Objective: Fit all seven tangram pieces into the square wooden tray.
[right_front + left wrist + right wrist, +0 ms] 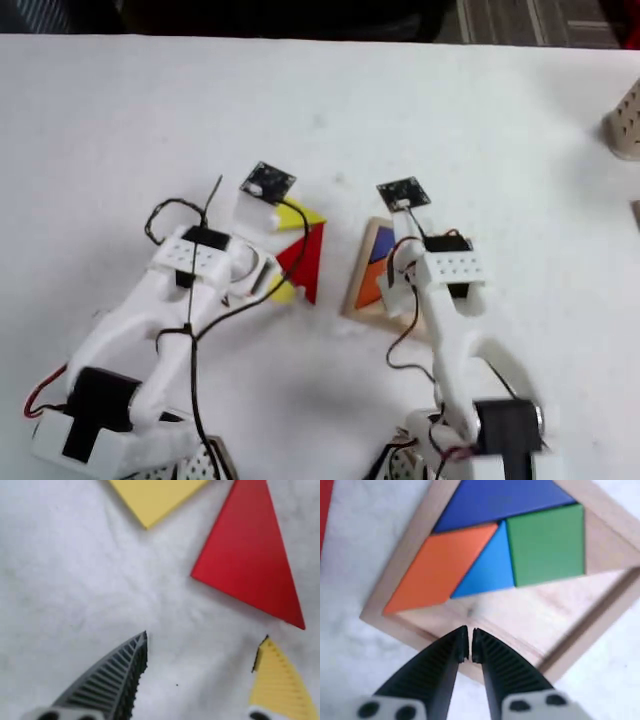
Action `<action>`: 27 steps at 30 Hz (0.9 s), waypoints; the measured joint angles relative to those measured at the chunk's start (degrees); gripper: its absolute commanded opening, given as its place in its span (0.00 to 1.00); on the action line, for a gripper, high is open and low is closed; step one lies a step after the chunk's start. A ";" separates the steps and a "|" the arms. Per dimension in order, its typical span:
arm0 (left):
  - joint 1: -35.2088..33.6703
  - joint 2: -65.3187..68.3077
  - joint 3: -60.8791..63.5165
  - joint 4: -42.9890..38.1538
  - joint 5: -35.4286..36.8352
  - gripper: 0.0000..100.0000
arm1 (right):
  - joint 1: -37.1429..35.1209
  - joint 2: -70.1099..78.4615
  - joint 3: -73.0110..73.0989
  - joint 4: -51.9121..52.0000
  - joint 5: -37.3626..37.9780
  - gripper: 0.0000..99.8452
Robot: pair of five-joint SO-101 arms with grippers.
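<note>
Wooden tray (545, 615) part-filled; red triangle (247, 560), yellow pc (155, 495) on table (75, 580).

The square wooden tray (404, 555) held a dark blue triangle (500, 500), orange parallelogram (440, 567), light blue triangle (487, 567) and green square (545, 542), while a red triangle (303, 258) and yellow triangle (297, 214) lay at its nine o'clock.

Open table (300, 100) is stretching toward the far edge. The red triangle (250, 560) and yellow piece (155, 495) are lying just ahead of the left gripper (205, 645), whose fingers are spread. The tray (415, 535) rim is sitting under the right gripper (469, 642), whose fingers are pressed together.
</note>
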 measured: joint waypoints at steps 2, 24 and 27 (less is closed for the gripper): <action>-0.35 0.00 0.00 0.00 0.00 0.36 | 1.85 -4.13 2.64 0.26 0.00 0.02; -3.16 10.02 -11.08 0.09 18.73 0.36 | 17.23 -22.77 19.78 -3.25 5.36 0.02; -1.05 16.00 -14.95 0.09 20.04 0.36 | 17.41 -22.95 21.45 -3.96 6.33 0.02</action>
